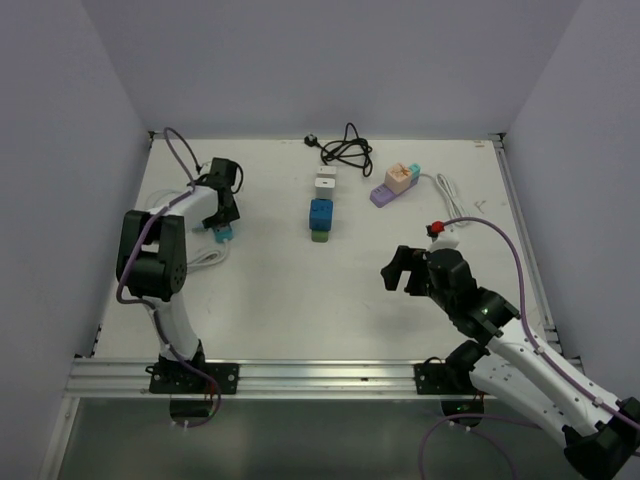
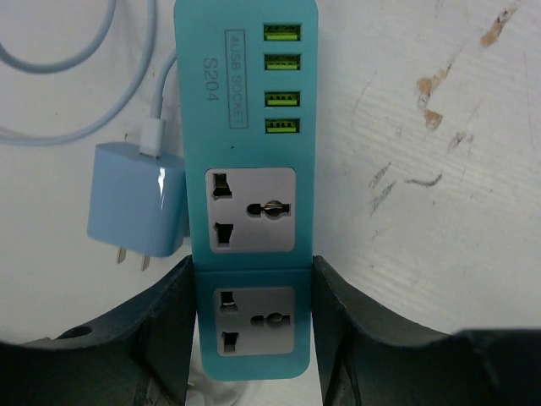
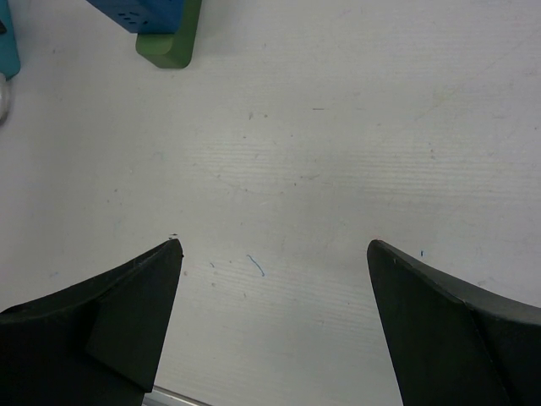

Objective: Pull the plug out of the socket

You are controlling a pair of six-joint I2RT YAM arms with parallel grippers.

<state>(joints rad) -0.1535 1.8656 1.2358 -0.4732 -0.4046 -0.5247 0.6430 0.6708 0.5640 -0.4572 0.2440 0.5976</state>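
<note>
Two hazards from here: strip drag and cable snag.
The left pincer (image 2: 254,264) is closed against both long sides of the teal plastic power strip (image 2: 245,127) at its lower socket. The right pincer (image 3: 272,244) hangs spread wide over the white desk (image 2: 439,279), well apart from the strip. The light-blue square plug (image 2: 135,199) lies flat just beside the strip with its prongs bare and in no socket, so extraction looks complete. Caution: if the left pincer rises before its fingers part, the strip will likely lift and knock the plug. The pale cable (image 2: 157,106) loops close by and could catch a finger.
</note>
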